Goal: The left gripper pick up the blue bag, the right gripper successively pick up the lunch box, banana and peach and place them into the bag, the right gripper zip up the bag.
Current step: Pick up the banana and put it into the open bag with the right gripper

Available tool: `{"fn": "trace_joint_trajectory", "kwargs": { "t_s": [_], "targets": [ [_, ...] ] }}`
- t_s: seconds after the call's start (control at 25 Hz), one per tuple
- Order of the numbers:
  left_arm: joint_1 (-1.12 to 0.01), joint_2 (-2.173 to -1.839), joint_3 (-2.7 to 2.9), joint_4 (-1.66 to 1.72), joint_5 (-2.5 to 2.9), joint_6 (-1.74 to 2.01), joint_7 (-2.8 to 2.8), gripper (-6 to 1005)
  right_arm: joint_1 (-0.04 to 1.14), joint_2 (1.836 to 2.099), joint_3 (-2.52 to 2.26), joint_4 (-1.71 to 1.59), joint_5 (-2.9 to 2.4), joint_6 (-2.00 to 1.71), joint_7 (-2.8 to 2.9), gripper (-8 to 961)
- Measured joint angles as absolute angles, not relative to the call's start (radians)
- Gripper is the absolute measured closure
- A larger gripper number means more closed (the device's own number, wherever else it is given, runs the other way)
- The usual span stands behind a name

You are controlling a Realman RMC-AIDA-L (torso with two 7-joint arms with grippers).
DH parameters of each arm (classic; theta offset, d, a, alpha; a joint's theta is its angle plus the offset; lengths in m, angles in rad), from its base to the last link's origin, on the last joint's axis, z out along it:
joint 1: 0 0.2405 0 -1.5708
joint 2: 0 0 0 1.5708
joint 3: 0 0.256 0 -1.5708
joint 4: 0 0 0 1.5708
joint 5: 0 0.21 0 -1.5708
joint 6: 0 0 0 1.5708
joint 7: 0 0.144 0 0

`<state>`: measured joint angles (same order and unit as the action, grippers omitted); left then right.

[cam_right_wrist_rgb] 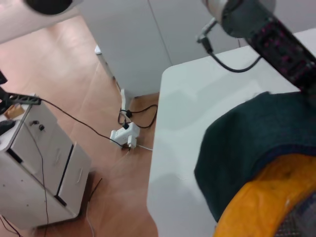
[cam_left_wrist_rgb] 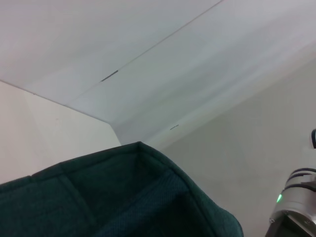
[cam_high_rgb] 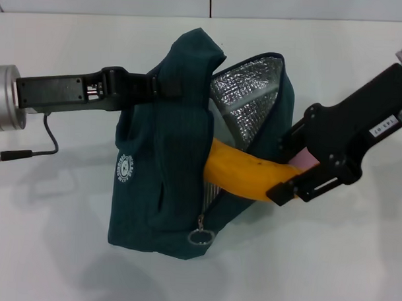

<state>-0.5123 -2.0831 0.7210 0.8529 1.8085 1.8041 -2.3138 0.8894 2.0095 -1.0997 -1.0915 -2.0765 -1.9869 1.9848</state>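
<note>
On the white tabletop: one blue bag, upright, mouth open, silver lining showing. Left pincer clamped on bag's upper edge; fingertips buried in fabric. One banana, far half hidden inside bag mouth, near end gripped by right pincer. One zipper pull ring at bag's lower front. Peach partly visible behind right pincer; lunch box nowhere visible; bag interior hidden.
</note>
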Motion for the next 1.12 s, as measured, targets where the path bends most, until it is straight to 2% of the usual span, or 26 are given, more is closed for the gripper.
{"fn": "trace_joint_trajectory", "kwargs": {
  "t_s": [0.8,1.12],
  "targets": [
    [-0.512,-2.083,0.735,0.851,1.809,1.806,-2.307,969,1.001,2.005,-1.080,-0.974,-2.073,-1.910,2.092,495],
    [-0.503,-2.085,0.735,0.848,1.809,1.805,-2.302,969,1.001,2.007,-1.075,-0.975,-2.067,-1.881,2.102,495]
  ]
}}
